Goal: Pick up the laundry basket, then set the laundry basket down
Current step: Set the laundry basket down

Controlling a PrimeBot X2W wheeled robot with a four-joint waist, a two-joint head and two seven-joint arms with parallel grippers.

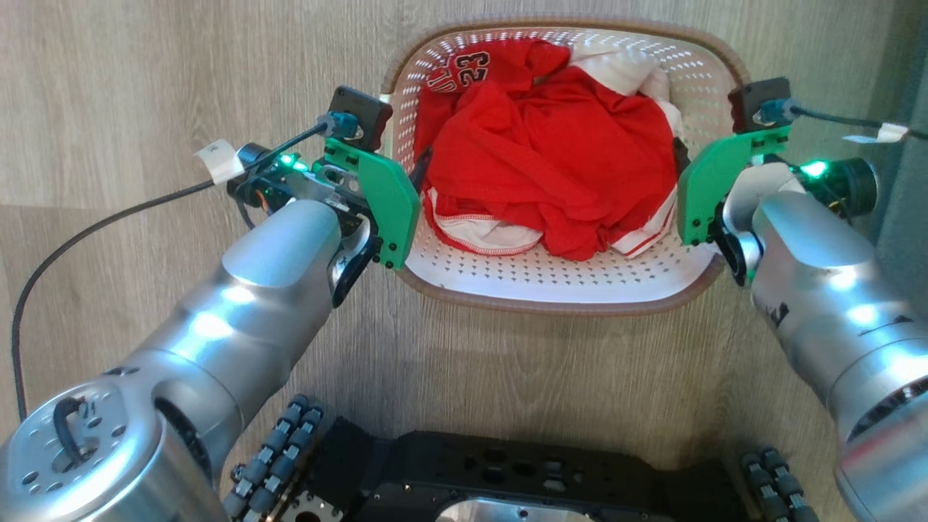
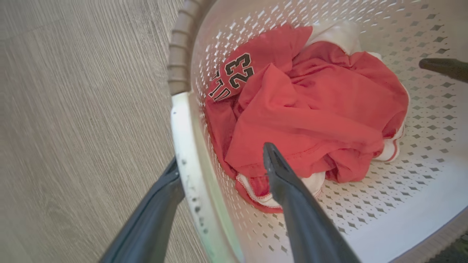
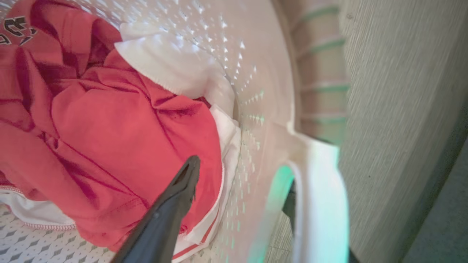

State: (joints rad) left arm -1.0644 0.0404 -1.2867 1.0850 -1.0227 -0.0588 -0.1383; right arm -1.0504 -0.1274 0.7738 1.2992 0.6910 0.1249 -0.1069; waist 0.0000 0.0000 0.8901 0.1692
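Left jaws and right jaws both open astride the laundry basket (image 1: 551, 283) sides; right outer finger (image 3: 289, 206) mostly hidden behind handle (image 3: 321, 204).

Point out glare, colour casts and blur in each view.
Head view: sharp, glare spots on the left forearm and right forearm. Left wrist view: the floor smears at the edge, the red clothes look washed out. Right wrist view: a green glow tints the white handle of the laundry basket.
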